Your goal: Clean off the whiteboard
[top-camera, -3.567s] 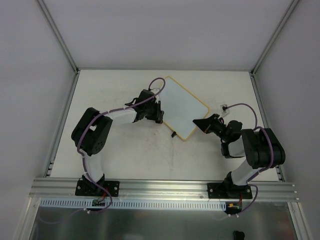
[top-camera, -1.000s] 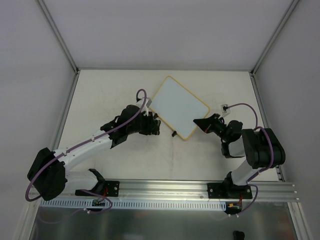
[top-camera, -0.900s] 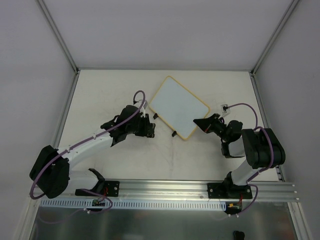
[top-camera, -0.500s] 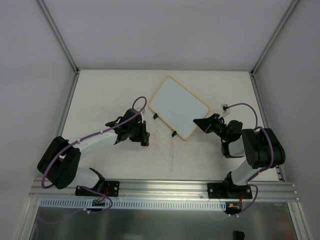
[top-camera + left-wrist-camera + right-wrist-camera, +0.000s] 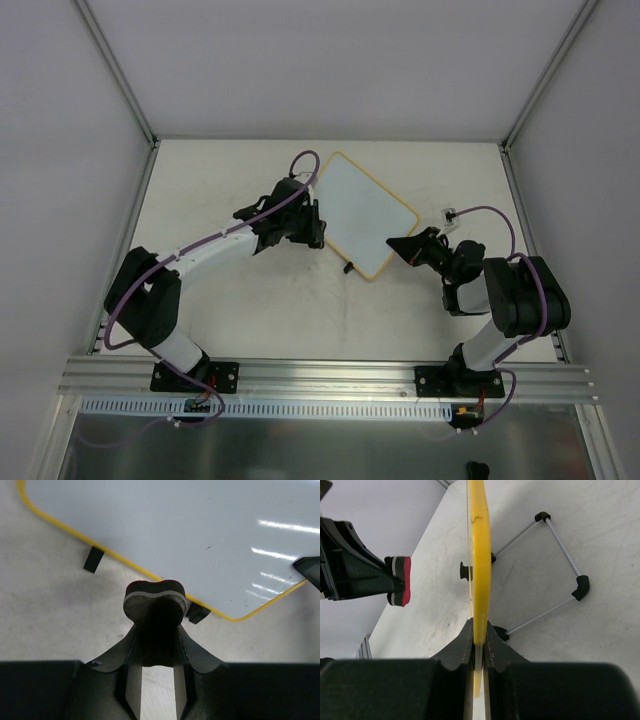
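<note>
The whiteboard (image 5: pixel 362 212), white with a yellow frame, stands tilted at mid table; its face (image 5: pixel 200 525) looks clean apart from tiny specks, with two black feet along its lower edge. My left gripper (image 5: pixel 308 230) is shut on the dark eraser block (image 5: pixel 154 600), held just in front of the board's lower-left edge. My right gripper (image 5: pixel 402 246) is shut on the board's right edge; in the right wrist view the yellow frame (image 5: pixel 480 555) sits clamped between its jaws (image 5: pixel 479 630). The eraser also shows there (image 5: pixel 400 581), left of the board.
A wire stand (image 5: pixel 560 565) props the board from behind. A small white connector (image 5: pixel 447 214) lies by the right arm. An aluminium rail (image 5: pixel 320 375) runs along the near edge. Enclosure walls close in the table.
My left arm, which had drawn back to the lower left, has swung up and right again, bringing the eraser to the board's lower-left edge. The right arm and board have not moved.
</note>
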`<action>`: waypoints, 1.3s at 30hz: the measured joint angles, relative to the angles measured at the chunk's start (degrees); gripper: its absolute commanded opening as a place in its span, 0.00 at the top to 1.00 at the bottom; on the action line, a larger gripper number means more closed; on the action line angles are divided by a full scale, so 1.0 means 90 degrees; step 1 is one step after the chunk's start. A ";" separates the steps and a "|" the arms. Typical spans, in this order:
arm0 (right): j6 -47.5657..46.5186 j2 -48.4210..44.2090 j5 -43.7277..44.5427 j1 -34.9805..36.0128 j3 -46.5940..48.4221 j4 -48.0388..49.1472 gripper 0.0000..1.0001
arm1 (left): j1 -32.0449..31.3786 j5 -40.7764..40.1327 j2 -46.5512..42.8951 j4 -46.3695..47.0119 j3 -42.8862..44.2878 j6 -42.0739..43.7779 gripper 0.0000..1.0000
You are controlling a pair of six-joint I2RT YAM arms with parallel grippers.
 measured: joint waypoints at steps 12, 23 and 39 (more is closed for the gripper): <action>0.0000 0.0000 -0.0002 0.0000 0.0002 0.0000 1.00 | -0.0721 -0.0211 0.1766 0.0146 0.1702 0.0500 1.00; 0.0000 0.0000 -0.0002 0.0002 0.0002 0.0000 1.00 | -0.0682 -0.0027 0.2169 0.0209 0.2363 0.0872 1.00; 0.0002 0.0000 0.0007 0.0007 0.0005 -0.0019 1.00 | -0.0580 0.0374 0.2674 0.0085 0.2567 0.0996 1.00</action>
